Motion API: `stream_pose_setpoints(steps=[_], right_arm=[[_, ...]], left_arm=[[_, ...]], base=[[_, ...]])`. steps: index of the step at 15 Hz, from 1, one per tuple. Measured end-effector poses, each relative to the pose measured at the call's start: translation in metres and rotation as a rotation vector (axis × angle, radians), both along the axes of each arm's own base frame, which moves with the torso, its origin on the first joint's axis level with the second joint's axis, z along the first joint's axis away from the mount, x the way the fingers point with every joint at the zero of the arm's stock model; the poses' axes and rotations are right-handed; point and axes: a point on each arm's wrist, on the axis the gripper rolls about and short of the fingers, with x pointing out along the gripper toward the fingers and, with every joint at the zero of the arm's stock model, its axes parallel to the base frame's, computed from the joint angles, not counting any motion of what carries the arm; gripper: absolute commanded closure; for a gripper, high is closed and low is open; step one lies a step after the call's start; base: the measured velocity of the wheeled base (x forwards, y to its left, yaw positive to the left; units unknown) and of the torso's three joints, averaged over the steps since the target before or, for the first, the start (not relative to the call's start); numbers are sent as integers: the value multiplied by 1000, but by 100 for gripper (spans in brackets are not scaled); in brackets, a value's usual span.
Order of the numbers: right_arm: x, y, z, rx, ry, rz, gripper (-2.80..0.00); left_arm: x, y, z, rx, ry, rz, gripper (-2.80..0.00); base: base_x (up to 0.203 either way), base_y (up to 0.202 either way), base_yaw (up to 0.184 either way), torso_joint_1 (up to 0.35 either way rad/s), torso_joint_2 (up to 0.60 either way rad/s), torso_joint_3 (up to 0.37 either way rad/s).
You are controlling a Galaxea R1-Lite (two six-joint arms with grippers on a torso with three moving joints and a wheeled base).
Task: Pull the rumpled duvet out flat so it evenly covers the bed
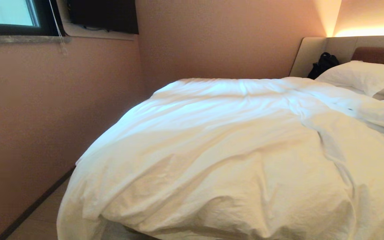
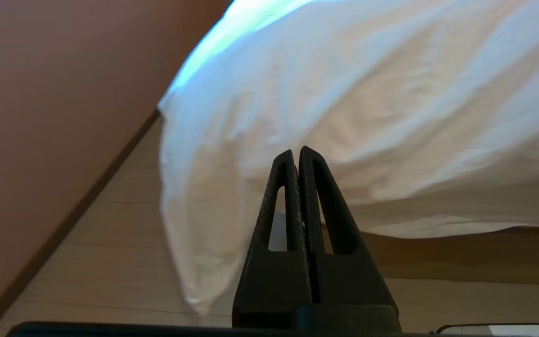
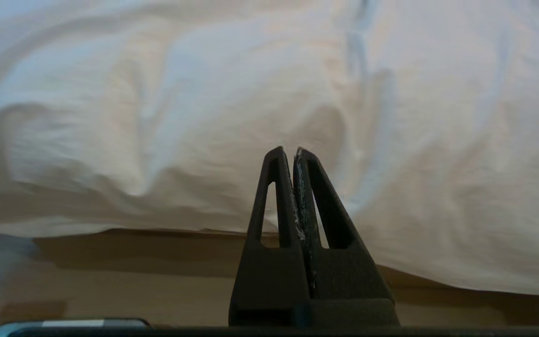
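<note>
Shown from the head view is the duvet (image 1: 218, 156), a puffy, wrinkled white quilt heaped over the bed (image 1: 315, 55), of which only the beige headboard panel and a strip of brown padding are seen at the far right. The long axis of the duvet is laid from the left foot end toward the headboard, running from left to right in the head view. Its near edge is draped over the near long side of the bed, and one corner is hung down toward the floor (image 1: 42, 216) on the robot's left. A raised fold is carried diagonally across the right half, and the cover is bunched near the pillows (image 1: 362, 78), which are left partly uncovered. A dark bag-like item (image 1: 323, 65) is propped against the headboard panel behind the pillows. The wall (image 1: 45, 116) is seen close along the left side of the bed, with a window (image 1: 5, 13) above it.

Neither arm is visible in the head view. In the left wrist view, the left tool (image 2: 296, 152) is held with its fingers pressed together, empty, in front of the hanging corner of the duvet and apart from it. In the right wrist view, the right tool (image 3: 289, 152) is likewise closed on nothing, pointed at the draped near edge above the tan wooden base (image 3: 134, 252).
</note>
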Motion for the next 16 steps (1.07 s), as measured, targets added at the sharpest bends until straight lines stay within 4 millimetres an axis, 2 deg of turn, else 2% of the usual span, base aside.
stream_pose_setpoints(steps=[16], right_arm=[[1,0,-2,0,7,0,0]], left_arm=[[0,0,-1,22,4,-4,0]], base=[[0,197,0,2,2,3]])
